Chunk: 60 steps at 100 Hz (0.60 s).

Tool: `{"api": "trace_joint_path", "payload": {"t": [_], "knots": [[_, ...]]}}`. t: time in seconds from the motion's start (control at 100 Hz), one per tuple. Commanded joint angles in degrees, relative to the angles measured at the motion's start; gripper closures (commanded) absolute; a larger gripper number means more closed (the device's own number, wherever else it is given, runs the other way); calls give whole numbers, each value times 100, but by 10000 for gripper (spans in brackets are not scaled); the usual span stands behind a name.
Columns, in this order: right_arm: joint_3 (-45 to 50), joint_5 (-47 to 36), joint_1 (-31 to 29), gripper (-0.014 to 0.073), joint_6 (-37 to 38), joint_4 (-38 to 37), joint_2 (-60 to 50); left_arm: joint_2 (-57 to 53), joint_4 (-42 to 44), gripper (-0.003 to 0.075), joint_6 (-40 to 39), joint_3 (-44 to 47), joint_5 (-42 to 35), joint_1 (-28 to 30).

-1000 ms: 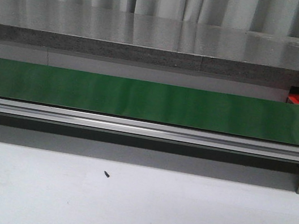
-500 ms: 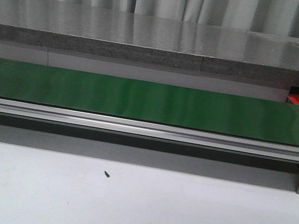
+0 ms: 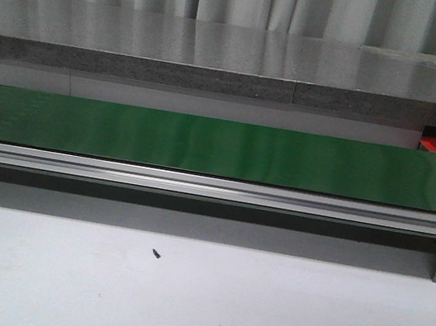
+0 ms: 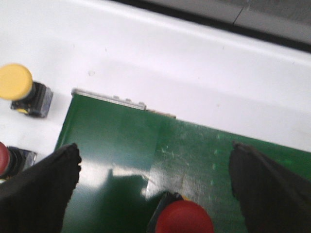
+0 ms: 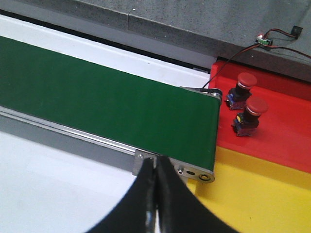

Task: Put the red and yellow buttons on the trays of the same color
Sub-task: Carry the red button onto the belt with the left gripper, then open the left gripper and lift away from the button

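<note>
In the left wrist view, a red button (image 4: 184, 219) stands on the green belt (image 4: 121, 141) between the wide-apart fingers of my open left gripper (image 4: 155, 150), touching neither finger. Off the belt's end, a yellow button (image 4: 17, 83) and another red button (image 4: 5, 156) rest on the white table. My right gripper (image 5: 155, 166) is shut with nothing in it, hovering near the belt's other end. There, two red buttons (image 5: 245, 82) (image 5: 255, 109) sit on the red tray (image 5: 286, 136), and the yellow tray (image 5: 257, 199) beside it holds nothing I can see. The front view shows neither grippers nor buttons.
The long green belt (image 3: 221, 147) with its aluminium rail (image 3: 197, 185) runs across the front view, with a grey counter (image 3: 219, 54) behind it. A small black speck (image 3: 156, 253) lies on the white table. A wired circuit board (image 5: 265, 40) sits behind the red tray.
</note>
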Motion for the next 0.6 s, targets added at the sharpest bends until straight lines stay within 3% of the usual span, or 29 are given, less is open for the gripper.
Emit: {"api": "trace_joint_path", "payload": {"t": [0.0,0.59], "knots": [[-149,-414,9,690,3,99,17,-334,73,110,10,-357,-168,43],[-149,-414,9,690,3,99,17,553,552,111,10,-416,-47,1476]]}}
